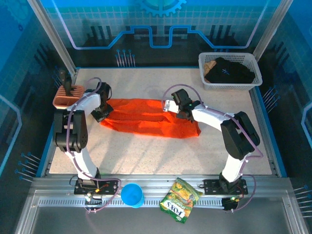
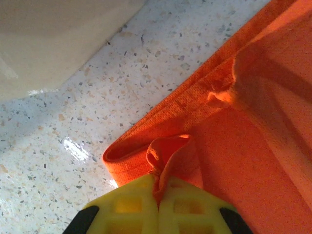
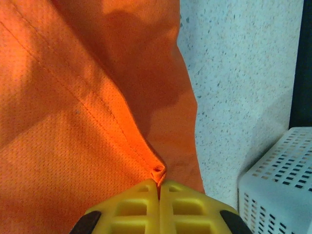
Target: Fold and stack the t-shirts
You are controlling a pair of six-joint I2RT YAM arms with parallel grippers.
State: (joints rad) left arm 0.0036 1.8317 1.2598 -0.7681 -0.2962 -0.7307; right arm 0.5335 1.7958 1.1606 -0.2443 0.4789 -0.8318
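Observation:
The orange t-shirt (image 1: 146,119) lies folded into a long band across the middle of the table. My left gripper (image 1: 100,114) is at the band's left end, shut on a pinch of the shirt's edge (image 2: 168,151), with its yellow fingers (image 2: 131,204) pressed together. At the top right part of the band, my right gripper (image 1: 171,105) is shut on a small fold of the shirt (image 3: 73,122), cloth poking out between the fingertips (image 3: 141,195). The black t-shirt (image 1: 229,70) with a small pale mark lies bunched in the white basket (image 1: 253,84) at the back right.
A brown-orange holder (image 1: 68,97) with a dark tool stands at the left edge, close to my left arm. The white basket's wall (image 3: 278,185) is just right of my right gripper. A blue cup (image 1: 132,195) and a green-yellow snack bag (image 1: 180,200) lie on the near rail.

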